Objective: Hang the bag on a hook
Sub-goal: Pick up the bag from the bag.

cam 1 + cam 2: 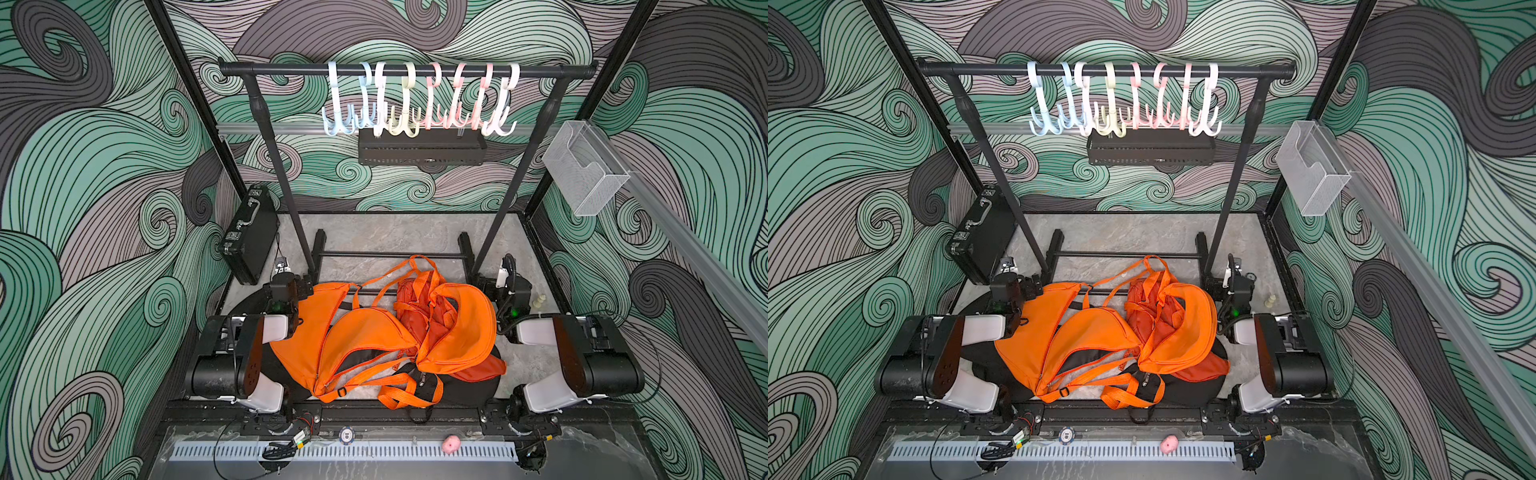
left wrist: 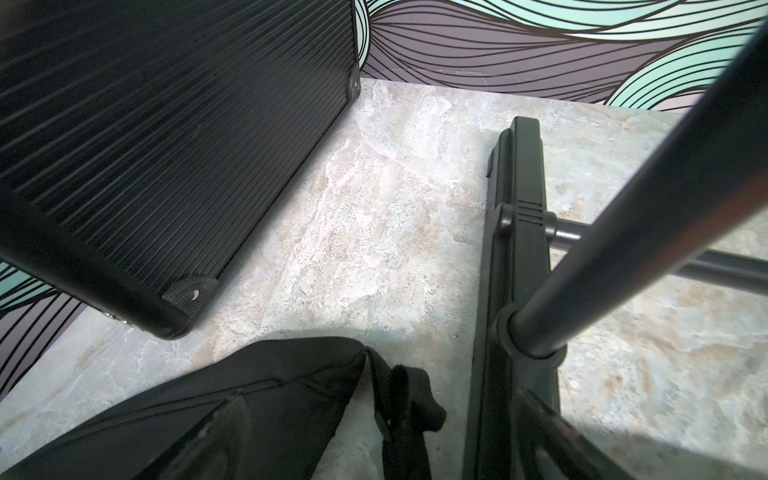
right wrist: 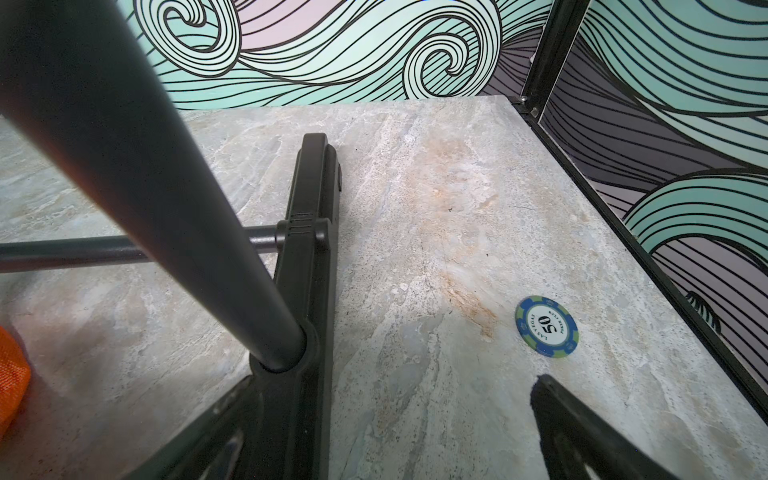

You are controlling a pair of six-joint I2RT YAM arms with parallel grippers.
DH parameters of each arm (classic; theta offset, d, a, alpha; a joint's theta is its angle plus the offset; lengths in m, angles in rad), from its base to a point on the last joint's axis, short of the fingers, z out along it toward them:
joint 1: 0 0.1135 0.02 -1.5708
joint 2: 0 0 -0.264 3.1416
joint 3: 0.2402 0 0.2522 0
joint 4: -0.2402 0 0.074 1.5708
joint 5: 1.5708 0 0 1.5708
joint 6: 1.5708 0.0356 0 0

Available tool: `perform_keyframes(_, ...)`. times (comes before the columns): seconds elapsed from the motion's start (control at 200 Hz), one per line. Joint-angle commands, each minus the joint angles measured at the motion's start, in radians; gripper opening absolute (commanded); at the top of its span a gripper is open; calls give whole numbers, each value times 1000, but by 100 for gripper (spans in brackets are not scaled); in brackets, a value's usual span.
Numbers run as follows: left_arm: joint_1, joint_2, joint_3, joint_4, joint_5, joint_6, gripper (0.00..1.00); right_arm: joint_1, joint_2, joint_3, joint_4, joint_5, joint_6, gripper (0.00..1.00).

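**Swirl-walled cell, both arms low, no bag in hand**

Marble-look tabletop fills both wrist views, and neither tool holds anything. The left gripper has its jaws spread wide above a corner of a black bag. The right gripper is spread the same way, with the rack's black foot and stone between its fingers.

Inboard of each tool, between the two arms, lies the heap of orange bags, several tangled together. One strap loop reaches out of the pile ahead of the grippers, toward the foot of the rack. High above and beyond both tools, the hooks hang empty on the rail.

I judge the task to be at its first step, picking a bag and gripping it. The next move calls for one gripper to swing inward to a free strap and close on it. It must then lift until the loop hangs open, and the other arm may have to pin the pile.

A rack upright slants close past the left gripper on its inboard side. The second upright crowds the right gripper likewise, so the lift must thread between them. A briefcase leans just outboard of the left gripper. A poker chip lies just ahead of the right gripper and looks harmless. Straps snagging a neighbouring bag seem the likeliest trouble.
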Motion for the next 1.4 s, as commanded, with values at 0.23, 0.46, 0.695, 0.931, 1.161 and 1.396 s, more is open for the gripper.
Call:
perform_keyframes(0.23,11,-137,271,-511,16,-60,99,26,-488,156,-568,165,121,100)
perform_keyframes(0.46,-7,-314,394,-829,79,-288,99,11,-804,206,-857,23,686,99)
perform_keyframes(0.695,7,-664,291,-895,143,-675,99,66,-841,361,-1065,-200,553,100)
perform_keyframes(0.931,-16,-764,351,-1064,346,-544,99,402,-661,523,-1369,-94,506,99)
perform_keyframes(1.161,-76,-836,397,-1257,256,-412,99,608,-523,495,-1413,-46,610,86)
perform_keyframes(1.396,-116,-886,323,-1215,256,-396,99,675,-406,384,-1330,-66,744,83)
